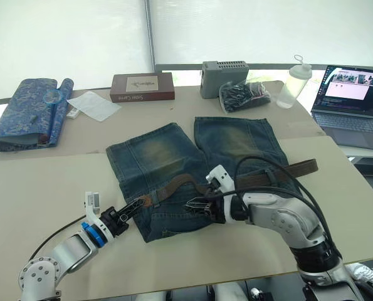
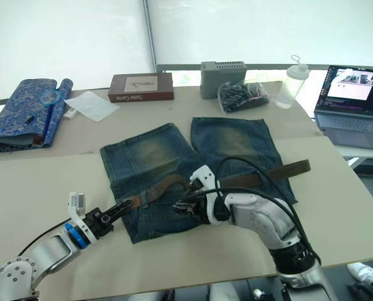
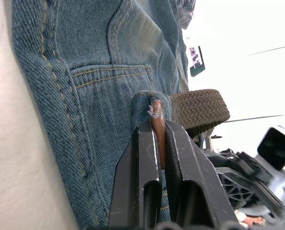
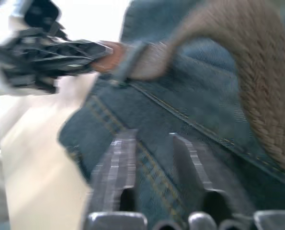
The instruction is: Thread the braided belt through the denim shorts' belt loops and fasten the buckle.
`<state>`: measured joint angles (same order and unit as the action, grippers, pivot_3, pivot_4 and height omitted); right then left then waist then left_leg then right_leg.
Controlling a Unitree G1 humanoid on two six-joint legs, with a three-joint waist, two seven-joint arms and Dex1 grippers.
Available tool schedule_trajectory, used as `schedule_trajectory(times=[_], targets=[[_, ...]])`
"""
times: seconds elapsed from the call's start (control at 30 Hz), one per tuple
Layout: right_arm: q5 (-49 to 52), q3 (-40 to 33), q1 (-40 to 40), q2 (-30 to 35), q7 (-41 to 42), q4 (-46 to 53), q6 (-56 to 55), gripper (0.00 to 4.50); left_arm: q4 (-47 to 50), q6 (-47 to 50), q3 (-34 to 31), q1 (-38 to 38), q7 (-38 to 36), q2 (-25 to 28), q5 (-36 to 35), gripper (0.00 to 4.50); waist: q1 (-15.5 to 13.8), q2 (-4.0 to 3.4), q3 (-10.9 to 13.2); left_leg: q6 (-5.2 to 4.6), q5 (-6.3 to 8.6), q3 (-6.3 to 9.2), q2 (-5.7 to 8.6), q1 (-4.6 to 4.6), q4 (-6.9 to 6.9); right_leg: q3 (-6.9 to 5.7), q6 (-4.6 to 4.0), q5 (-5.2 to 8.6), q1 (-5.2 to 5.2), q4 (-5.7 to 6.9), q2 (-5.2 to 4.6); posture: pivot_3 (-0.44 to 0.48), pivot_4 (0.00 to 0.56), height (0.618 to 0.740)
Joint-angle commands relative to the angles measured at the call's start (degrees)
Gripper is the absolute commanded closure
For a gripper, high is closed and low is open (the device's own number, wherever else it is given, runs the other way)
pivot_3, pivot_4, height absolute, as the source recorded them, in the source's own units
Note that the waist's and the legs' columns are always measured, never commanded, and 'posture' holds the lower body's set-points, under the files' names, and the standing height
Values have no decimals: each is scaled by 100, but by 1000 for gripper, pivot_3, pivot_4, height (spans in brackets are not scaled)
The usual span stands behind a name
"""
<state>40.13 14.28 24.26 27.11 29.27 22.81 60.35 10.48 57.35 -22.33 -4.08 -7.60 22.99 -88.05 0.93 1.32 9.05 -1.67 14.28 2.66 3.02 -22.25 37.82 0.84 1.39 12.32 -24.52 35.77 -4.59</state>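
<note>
The denim shorts (image 1: 155, 150) lie flat mid-table, waistband towards me. The braided belt (image 1: 280, 172) runs across the waistband from the right side to the left. My left gripper (image 1: 138, 202) is at the waistband's left part, shut on the belt's brown leather tip (image 3: 156, 124), which pokes out of a belt loop (image 3: 149, 98). My right gripper (image 1: 195, 205) sits on the waistband near its middle, open, with its fingers (image 4: 118, 163) apart over the denim just below the belt. The buckle is hidden.
At the back stand a blue patterned rolled cloth (image 1: 29, 110), white paper (image 1: 93, 105), a brown book (image 1: 142, 88), a grey box (image 1: 224, 78), a black bag (image 1: 244, 95) and a bottle (image 1: 294, 81). A laptop (image 1: 352, 103) is far right.
</note>
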Motion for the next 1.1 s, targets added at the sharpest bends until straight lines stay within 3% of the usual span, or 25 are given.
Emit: schedule_trajectory(times=[0.03,0.23,0.6,0.8,1.1], targets=[[-887,476,23,239,80,39,-761,4480,53,-66,-107,59,-134,147,-81,4500,-9,1,0,1,-1,2,0,1,0,-2,0,0,2,0,3,0,150,740],[-2041,1165,74,297,72,-741,-1264,4480,113,45,-218,-40,-364,539,-81,4500,-8,4,-1,2,-1,0,6,2,0,1,-1,0,3,0,4,0,150,740],[-2474,1230,-86,281,177,-1291,-999,4480,-889,668,-1121,-475,-1477,2215,23,4500,-14,31,-18,3,0,13,0,59,-1,-16,-5,13,29,-4,-21,0,150,740],[-2447,1077,-179,164,111,-1286,-812,4480,-1909,488,-1807,4,-1641,2632,122,4500,-40,57,-34,3,0,18,1,63,-2,-24,-7,19,30,-2,-34,0,150,740],[-2474,862,-265,75,57,-1272,-578,4480,-2407,750,-2303,-13,-2130,2867,489,4500,-39,70,-41,22,16,20,10,63,-4,-24,-7,18,31,-2,-55,0,150,740]])
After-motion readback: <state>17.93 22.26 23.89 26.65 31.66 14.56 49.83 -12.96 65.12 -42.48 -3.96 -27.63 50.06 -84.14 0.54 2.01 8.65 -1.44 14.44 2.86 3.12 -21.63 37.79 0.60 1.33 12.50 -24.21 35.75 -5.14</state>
